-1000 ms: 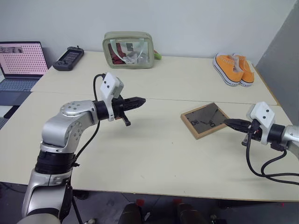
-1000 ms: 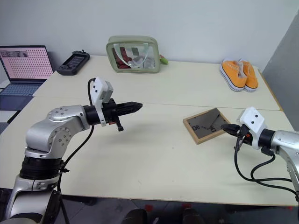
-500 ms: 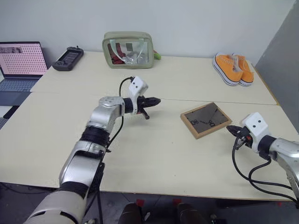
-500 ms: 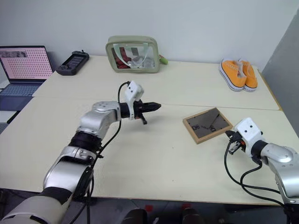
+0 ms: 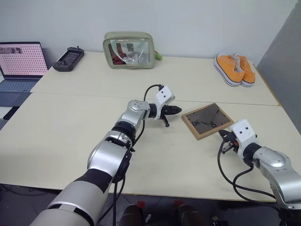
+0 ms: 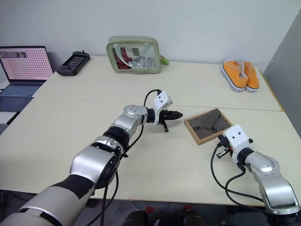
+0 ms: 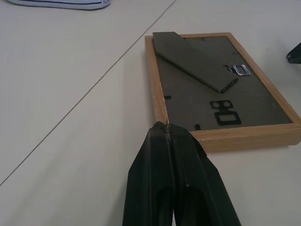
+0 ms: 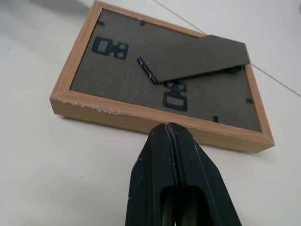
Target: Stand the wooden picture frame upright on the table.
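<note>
Left tool [image 5: 178,110]: pinched tight, holding nothing. Its tip sits low, just left of the wooden picture frame [image 5: 207,121].
Right tool [image 5: 222,136]: also pinched tight and empty. Its tip sits just beside the frame's near right edge.
Frame: lies flat on the table [image 5: 84,127], face down, right of the middle. The dark back is up, and the fold-out stand [image 7: 195,59] lies flat on it.
How they sit: one tool on each side of the frame. I cannot tell if either tip touches the wood.
Step in hand: I think the tools are getting ready to tip the frame up.
Doing it well: slide one thin tip under an edge and lift slowly. Let the other tool block the far side so the frame does not skid away. Swing the stand out before letting go, or the frame may fall back down.
Other things: a bag [image 5: 129,50] and orange shoes [image 5: 235,68] sit far back, well apart from the frame.
</note>
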